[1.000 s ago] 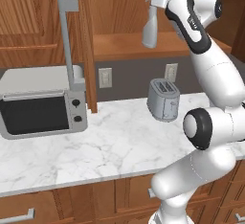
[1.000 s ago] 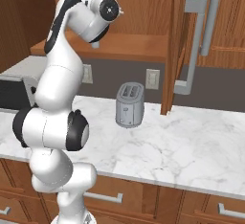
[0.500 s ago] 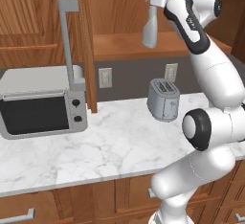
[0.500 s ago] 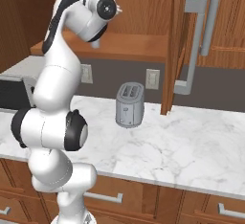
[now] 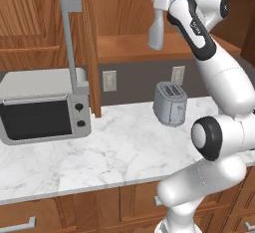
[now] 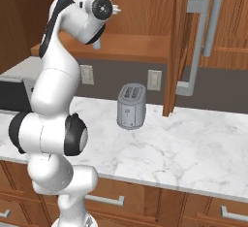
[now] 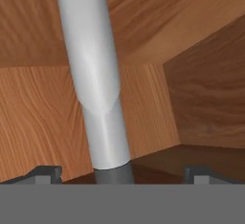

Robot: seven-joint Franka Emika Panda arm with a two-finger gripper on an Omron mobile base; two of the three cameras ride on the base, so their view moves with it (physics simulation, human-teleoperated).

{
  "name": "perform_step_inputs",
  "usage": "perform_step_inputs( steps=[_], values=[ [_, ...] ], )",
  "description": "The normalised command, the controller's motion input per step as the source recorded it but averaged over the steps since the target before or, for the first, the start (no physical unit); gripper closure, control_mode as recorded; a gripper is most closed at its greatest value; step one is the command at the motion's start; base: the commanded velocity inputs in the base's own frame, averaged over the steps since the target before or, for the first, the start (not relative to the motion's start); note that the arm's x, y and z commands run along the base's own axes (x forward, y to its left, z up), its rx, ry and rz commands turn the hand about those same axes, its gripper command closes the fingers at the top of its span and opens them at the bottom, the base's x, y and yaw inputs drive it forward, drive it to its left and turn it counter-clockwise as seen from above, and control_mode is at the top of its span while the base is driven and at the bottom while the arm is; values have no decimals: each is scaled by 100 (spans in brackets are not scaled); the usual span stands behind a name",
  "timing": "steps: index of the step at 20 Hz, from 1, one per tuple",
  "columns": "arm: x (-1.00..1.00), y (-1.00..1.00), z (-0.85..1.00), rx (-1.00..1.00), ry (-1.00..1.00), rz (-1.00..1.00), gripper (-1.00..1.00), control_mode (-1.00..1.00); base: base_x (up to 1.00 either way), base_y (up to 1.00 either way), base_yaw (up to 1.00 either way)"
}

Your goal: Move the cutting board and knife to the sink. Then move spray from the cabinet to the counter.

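Standing on the wood shelf of the open cabinet is one slim, smooth grey-white spray with a trigger head. One gripper reaches toward it, jaws spread to their widest either side of the bottle and holding nothing. Nothing has shifted from a second ago. Below the spray, the veined marble bench carries one silver toaster and one boxy grey microwave.

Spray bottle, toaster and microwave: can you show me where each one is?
spray bottle [image 5: 157, 28], left base view, on its pale body.
toaster [image 5: 170, 103], left base view, on its grey side.
microwave [image 5: 37, 118], left base view, on its dark door.
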Motion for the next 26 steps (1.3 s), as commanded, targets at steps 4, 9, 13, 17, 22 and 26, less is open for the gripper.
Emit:
perform_step_inputs(
  steps=[4,9,13,17,22,26],
  values=[
    [6,-4,-18,-4,-3,0,-100,-100,0,0,0],
    [18,-15,-8,-1,-4,0,-100,-100,0,0,0],
    [18,-21,0,0,-4,0,-100,-100,0,0,0],
    [17,-18,-5,0,-4,0,-100,-100,0,0,0],
    [6,-1,-15,-1,-1,0,-100,-100,0,0,0],
    [6,0,-20,-4,-1,0,-100,-100,0,0,0]
  ],
)
